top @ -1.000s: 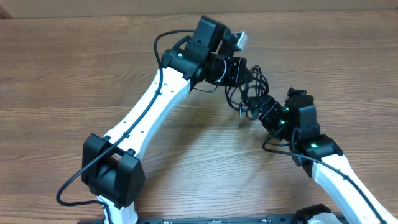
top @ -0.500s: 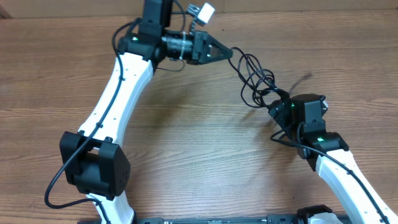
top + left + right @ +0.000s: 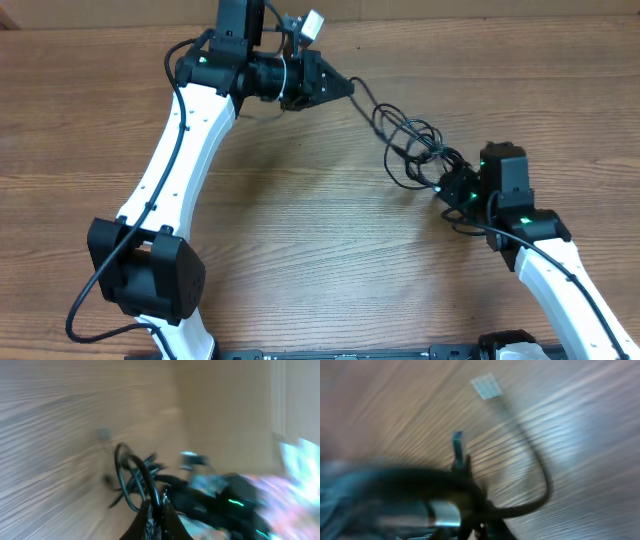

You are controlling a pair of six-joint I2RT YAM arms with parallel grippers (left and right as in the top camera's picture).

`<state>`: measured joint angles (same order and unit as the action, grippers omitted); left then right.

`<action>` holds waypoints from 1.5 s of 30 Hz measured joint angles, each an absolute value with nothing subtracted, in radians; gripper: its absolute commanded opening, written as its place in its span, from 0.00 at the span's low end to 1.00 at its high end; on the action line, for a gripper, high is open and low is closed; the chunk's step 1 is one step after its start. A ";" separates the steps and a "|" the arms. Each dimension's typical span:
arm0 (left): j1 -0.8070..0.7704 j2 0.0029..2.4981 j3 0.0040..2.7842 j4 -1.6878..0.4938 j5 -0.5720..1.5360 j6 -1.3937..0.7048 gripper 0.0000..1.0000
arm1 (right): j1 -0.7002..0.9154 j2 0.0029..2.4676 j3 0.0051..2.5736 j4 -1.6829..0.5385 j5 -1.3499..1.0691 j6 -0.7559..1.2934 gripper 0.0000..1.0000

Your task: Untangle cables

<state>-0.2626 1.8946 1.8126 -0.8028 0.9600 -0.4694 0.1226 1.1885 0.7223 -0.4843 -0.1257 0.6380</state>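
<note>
Overhead, the cables [image 3: 420,148] run diagonally between my grippers: left gripper [image 3: 343,88] clamps one strand far-left of the loops, right gripper [image 3: 448,182], the nearer one, pinches their near-right edge.

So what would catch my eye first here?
A tangle of thin black cables, right of the middle of the wooden table, strung between both grippers. The left gripper, reaching far across, pinches one end. The right gripper, lower right, seems shut on the other.
</note>
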 measured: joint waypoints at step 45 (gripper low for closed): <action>-0.371 1.876 1.826 -0.973 0.289 -0.305 0.68 | 0.080 1.221 0.786 -0.360 -0.520 0.752 0.73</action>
